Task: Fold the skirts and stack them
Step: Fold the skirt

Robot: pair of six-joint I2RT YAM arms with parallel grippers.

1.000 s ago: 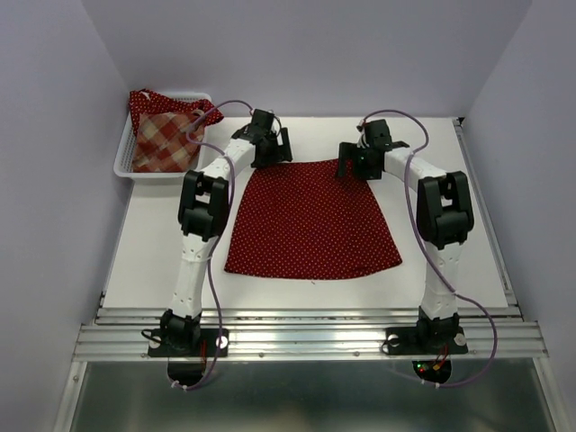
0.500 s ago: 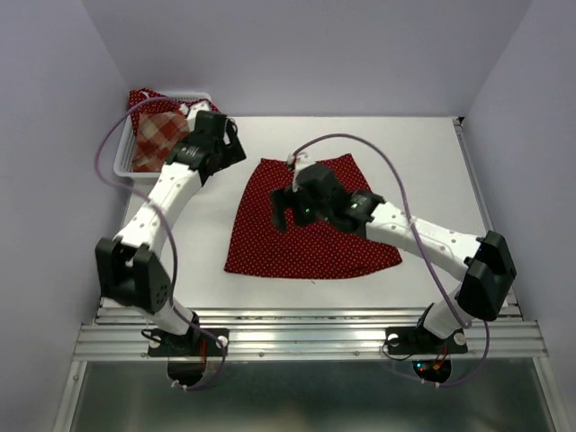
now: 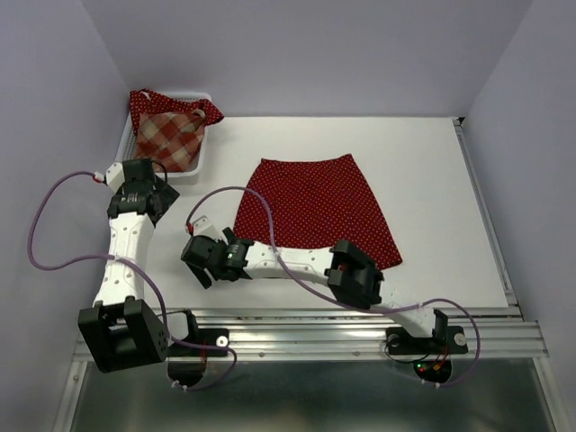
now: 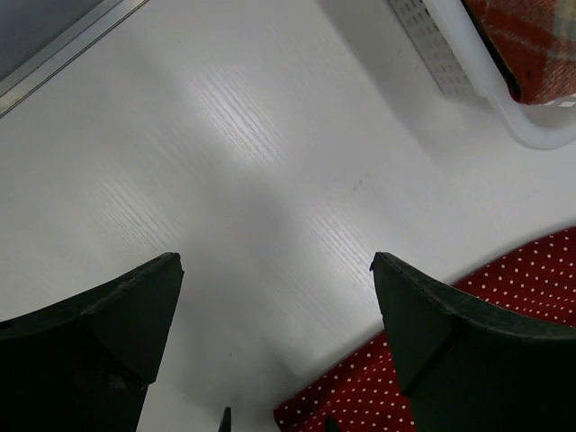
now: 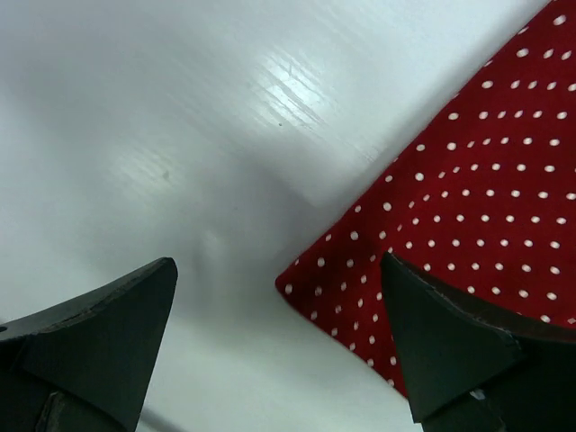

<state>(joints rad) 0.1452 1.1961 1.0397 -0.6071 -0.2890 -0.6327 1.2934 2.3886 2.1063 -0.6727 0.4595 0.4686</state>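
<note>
So far you had folded nothing: dotted skirt [image 3: 310, 207] lay flat; left end effector [image 4: 274, 261], right end effector [image 5: 277, 263] gaped empty.

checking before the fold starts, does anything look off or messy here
Nothing damaged or spilled. The spread polka-dot skirt lies flat on the table. The plaid skirt and another polka-dot cloth sit bunched in the basket, cloth draping over its rim.
</note>
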